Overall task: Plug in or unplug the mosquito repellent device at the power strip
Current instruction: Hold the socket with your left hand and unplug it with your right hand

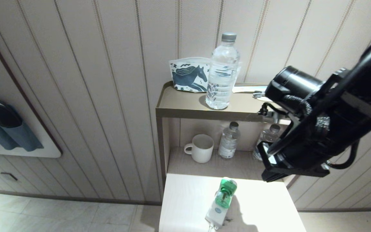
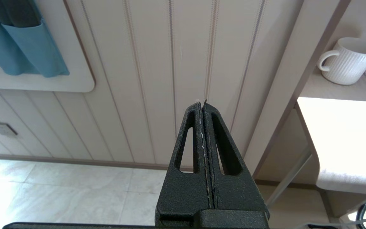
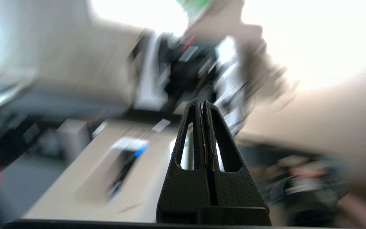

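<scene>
Step in hand: judged to be the right arm's withdrawal; the mosquito repellent device (image 1: 225, 193) is seen seated in the power strip (image 1: 216, 214), and is being left plugged in.
Right claw (image 3: 202, 102): clenched, fingers pressed together with nothing between them; it is carried high on the right arm (image 1: 320, 119), above the worktop (image 1: 269, 206) and clear of everything.
Device: found below the right claw and off to its left side, well apart from it, on the pale worktop; its green top is pointed toward the shelf (image 1: 217, 166) behind.
Power strip: lies flat under the device, near the worktop's front edge; only a short white part and the start of its cord are shown.
Left claw (image 2: 202, 102): clenched and empty, parked low beside the furniture, facing the panelled wall (image 2: 157, 63); it is well apart from the device.
Nearby things: a mug (image 1: 201, 148) and small bottles (image 1: 229, 140) stand on the shelf beyond the device; a larger bottle (image 1: 222, 72) stands on the top ledge (image 1: 185, 103).
Next move calls for: the right claw to be moved away to the right, leaving the device in the strip.
</scene>
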